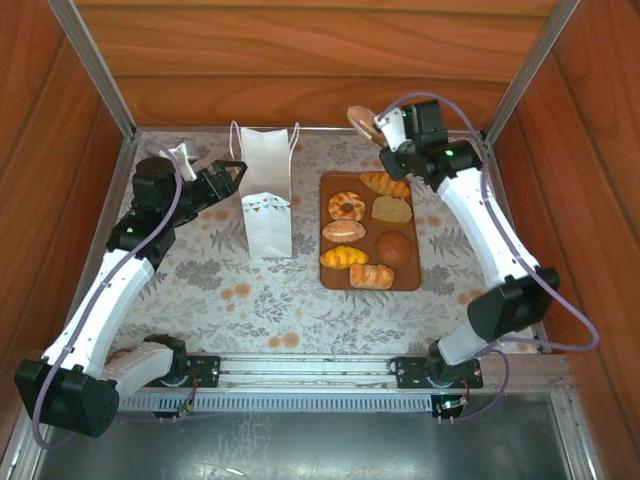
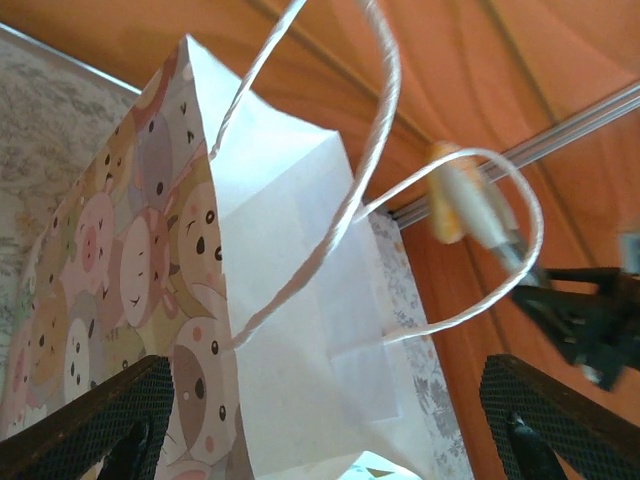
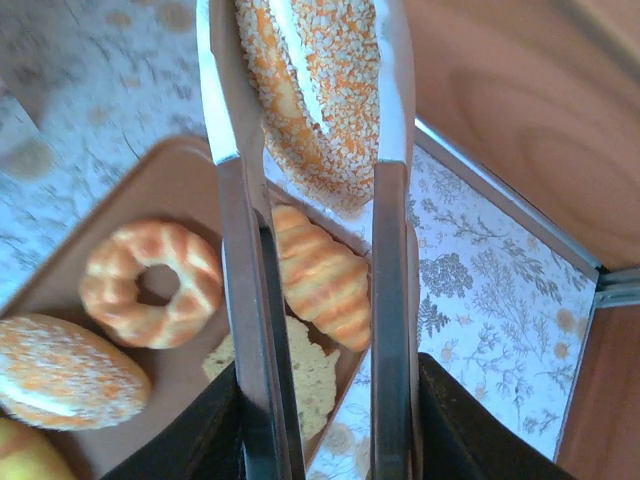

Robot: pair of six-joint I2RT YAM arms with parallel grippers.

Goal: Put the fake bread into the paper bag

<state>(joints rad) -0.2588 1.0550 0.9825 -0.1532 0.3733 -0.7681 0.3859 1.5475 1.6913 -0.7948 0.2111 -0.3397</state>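
1. The right jaws are clamped on a pair of tongs, and a crumb-coated oblong roll (image 3: 315,90) is held in the air between the two long arms of the tongs.
2. Directly beneath these jaws lies the far corner of the flat brown tray (image 3: 170,185). There a ridged croissant (image 3: 320,285) and a pale slice (image 3: 310,375) are seen under the held roll.
3. Further out on the tray, to the left of the right jaws, a ringed donut (image 3: 195,285) and a sugared oblong roll (image 3: 60,370) are laid side by side.
4. On the near half of the tray, further from the right jaws, a round dark bun (image 1: 396,247), a second croissant (image 1: 344,257) and a twisted roll (image 1: 372,276) are found. Seven pieces in all are counted on the tray.
5. The left jaws are spread wide apart, and nothing is gripped in them.
6. Just ahead of the left jaws the paper bag (image 1: 267,205) is stood upright, with its mouth open and its cord handles (image 2: 380,120) raised. Whether the bag is touched by them cannot be told.
7. The bag is set on the flower-patterned counter (image 1: 250,290), between the left jaws and the tray, and well apart from the right jaws and the held roll.
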